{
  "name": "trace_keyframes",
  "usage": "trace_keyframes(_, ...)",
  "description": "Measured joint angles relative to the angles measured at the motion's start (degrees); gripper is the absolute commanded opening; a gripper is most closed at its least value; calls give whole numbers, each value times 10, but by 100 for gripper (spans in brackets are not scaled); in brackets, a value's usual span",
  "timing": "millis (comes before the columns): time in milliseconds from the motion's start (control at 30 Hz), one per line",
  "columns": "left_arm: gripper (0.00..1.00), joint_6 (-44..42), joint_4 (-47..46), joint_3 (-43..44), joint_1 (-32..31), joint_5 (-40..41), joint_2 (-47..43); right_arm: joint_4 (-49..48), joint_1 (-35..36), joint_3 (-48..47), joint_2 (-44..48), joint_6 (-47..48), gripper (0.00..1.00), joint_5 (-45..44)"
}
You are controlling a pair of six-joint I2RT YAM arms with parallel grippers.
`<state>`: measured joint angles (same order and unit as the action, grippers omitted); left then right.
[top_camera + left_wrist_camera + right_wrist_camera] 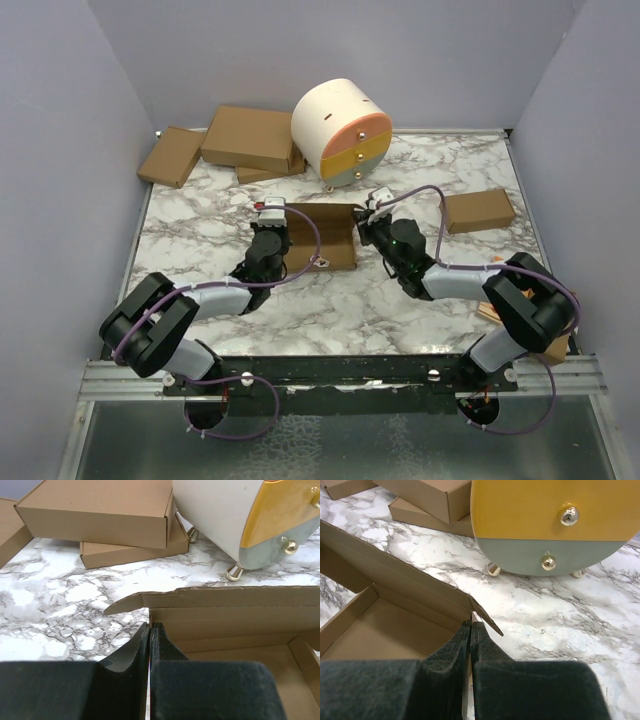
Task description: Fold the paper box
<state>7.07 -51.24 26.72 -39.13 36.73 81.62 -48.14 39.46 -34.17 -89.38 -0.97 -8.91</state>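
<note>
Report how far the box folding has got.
Done: the paper box already has its walls raised into a tray. In hand: left gripper and right gripper each pinch a side wall. Left: the lid stands open, not yet closed.

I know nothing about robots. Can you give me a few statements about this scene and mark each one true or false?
1. The left gripper and right gripper each pinch a side wall of the brown cardboard paper box. True.
2. The box is folded completely shut. False: it is open at the top and its inside shows.
3. The round cream drawer cabinet sits on top of the box. False: it stands on the marble table, beyond the box.
4. The closed brown cartons lie stacked at the far left. True.
</note>
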Motion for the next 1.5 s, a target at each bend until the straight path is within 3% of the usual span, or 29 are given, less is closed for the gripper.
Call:
trace_keyframes(267,0,-4,-22,-24,0,27,-10,-10,44,1,-5,-3,2,-48)
trace_keyframes(600,0,8,-28,-45,-23,52,-21,12,49,-22,-14,-38,2,-85)
trace_keyframes(1500,0,42,-17,-89,-38,53,-60,157,50,-56,18,-110,4,-70)
